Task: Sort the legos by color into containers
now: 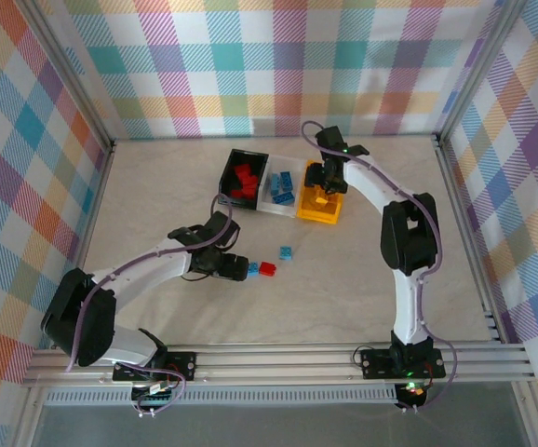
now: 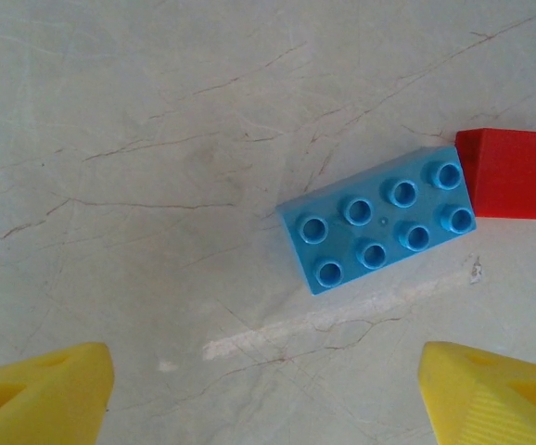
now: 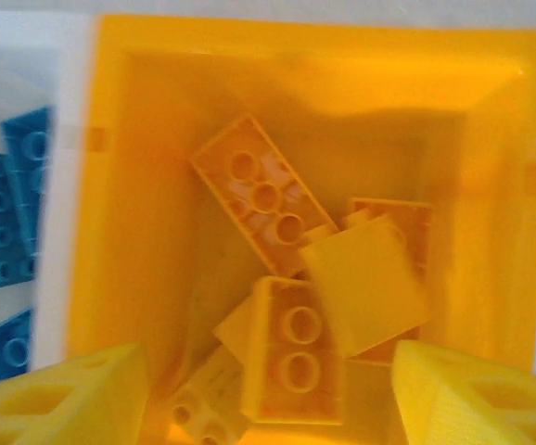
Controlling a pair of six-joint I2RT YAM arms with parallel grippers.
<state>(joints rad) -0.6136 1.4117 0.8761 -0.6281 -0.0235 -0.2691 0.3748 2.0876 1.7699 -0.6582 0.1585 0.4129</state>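
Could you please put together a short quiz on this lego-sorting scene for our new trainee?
1. True or false: the left gripper is open, with an eight-stud blue brick lying ahead of its fingers.
2. Which bin does the right gripper hang over? A. black B. white C. yellow
3. In the top view, how many bricks lie on the table outside the bins?

Key
1. True.
2. C: the yellow bin, which holds yellow bricks.
3. Three: the blue brick, a red brick beside it, and a second blue brick.
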